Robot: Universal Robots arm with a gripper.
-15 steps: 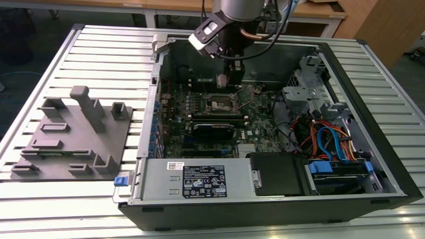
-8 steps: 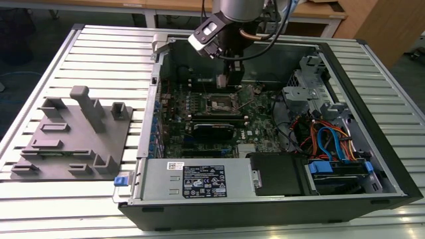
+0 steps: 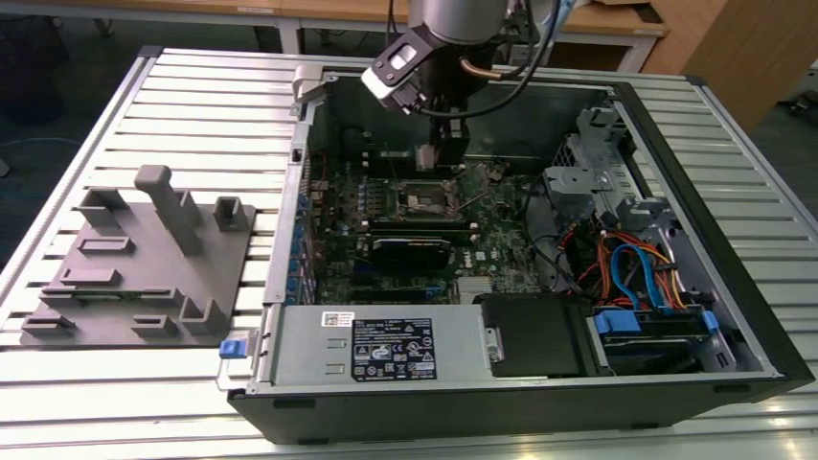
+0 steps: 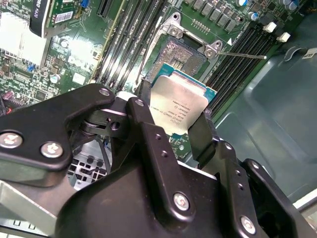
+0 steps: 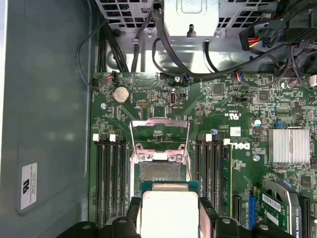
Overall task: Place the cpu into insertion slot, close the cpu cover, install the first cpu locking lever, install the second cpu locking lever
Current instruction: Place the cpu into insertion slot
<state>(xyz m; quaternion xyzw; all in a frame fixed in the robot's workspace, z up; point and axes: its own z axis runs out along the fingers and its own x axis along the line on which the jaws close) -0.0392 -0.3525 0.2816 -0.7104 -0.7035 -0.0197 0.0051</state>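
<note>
Tool (image 4: 174, 113) gripping the cpu (image 4: 181, 101) by two opposite edges, its fingers (image 4: 141, 111) closed on the chip. The cpu hangs over one edge of the insertion slot (image 4: 185, 52), unseated. The cpu cover (image 5: 159, 147) is swung open, exposing the socket. The motherboard (image 5: 223, 99) lies in an open computer case (image 3: 715, 192) on the slatted desk (image 3: 192, 105).

An open computer case (image 3: 511, 407) sits on a slatted metal table (image 3: 192, 105), with a grey moulded fixture (image 3: 141, 287) at the exterior view's left.

Lab: slatted workbench (image 3: 192, 105), opened computer case (image 3: 511, 407)
</note>
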